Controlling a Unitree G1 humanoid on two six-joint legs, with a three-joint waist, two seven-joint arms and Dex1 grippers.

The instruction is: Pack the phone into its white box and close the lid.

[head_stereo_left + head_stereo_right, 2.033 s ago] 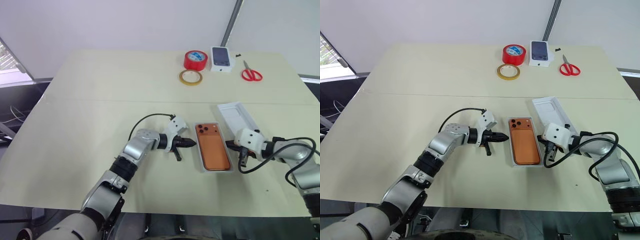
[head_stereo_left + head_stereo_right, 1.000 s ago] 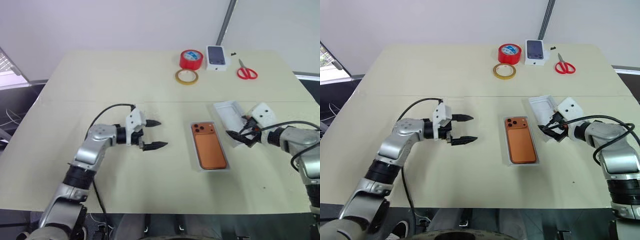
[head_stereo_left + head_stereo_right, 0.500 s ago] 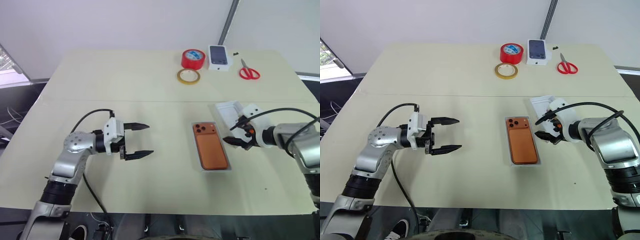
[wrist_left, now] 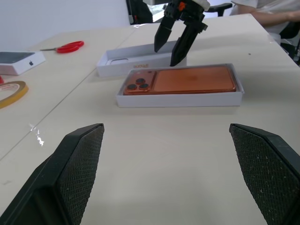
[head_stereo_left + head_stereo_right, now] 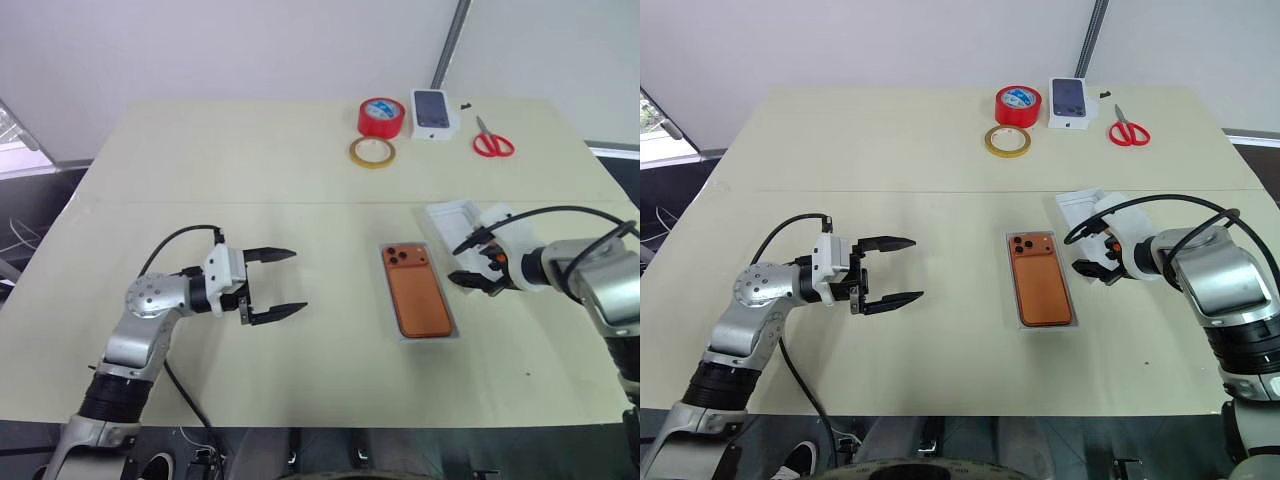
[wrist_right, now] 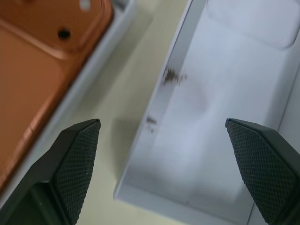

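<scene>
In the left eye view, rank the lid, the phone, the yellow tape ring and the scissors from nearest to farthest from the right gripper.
From the right gripper:
1. lid, directly under and behind it.
2. phone, in the white box on its inner side.
3. scissors, toward the table's far edge.
4. yellow tape ring, also toward the far edge but farther left.

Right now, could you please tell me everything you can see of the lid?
The lid is a shallow, all-white rectangular tray with a raised rim, looking like stiff card. It lies open side up on the table, just to the right of the white box that holds the phone, apart from it. A few dark smudges mark its inner side wall. The open right tool hovers over its near end.
</scene>
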